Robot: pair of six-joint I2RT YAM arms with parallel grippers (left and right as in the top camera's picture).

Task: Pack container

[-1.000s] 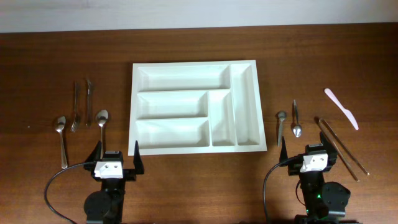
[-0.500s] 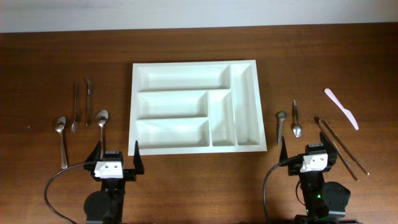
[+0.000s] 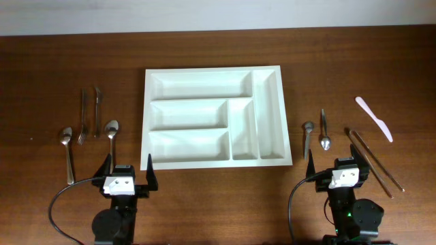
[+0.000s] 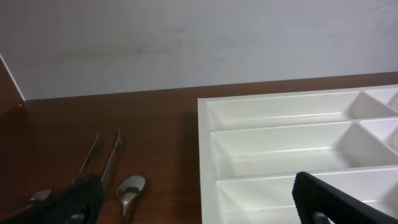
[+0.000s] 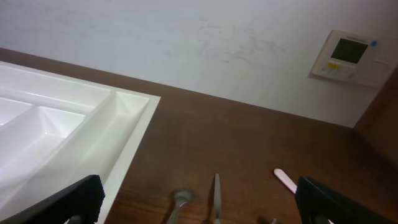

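The container [image 3: 211,70] is a large white tray with five empty compartments, lying mid-table. Left of it lie two spoons [image 3: 67,146] [image 3: 111,135] and two forks [image 3: 97,102]. Right of it lie two small spoons [image 3: 308,136] [image 3: 325,133], dark chopsticks [image 3: 371,160] and a pink plastic knife [image 3: 374,118]. My left gripper [image 3: 127,167] stands open at the front, near the tray's front-left corner; its view shows the tray's rim [image 4: 205,155] and a spoon [image 4: 129,190]. My right gripper [image 3: 338,163] stands open and empty in front of the small spoons [image 5: 179,202].
The brown wooden table runs to a white wall at the back. A wall thermostat [image 5: 345,56] shows in the right wrist view. Both arm bases sit at the front edge, with cables looping beside them.
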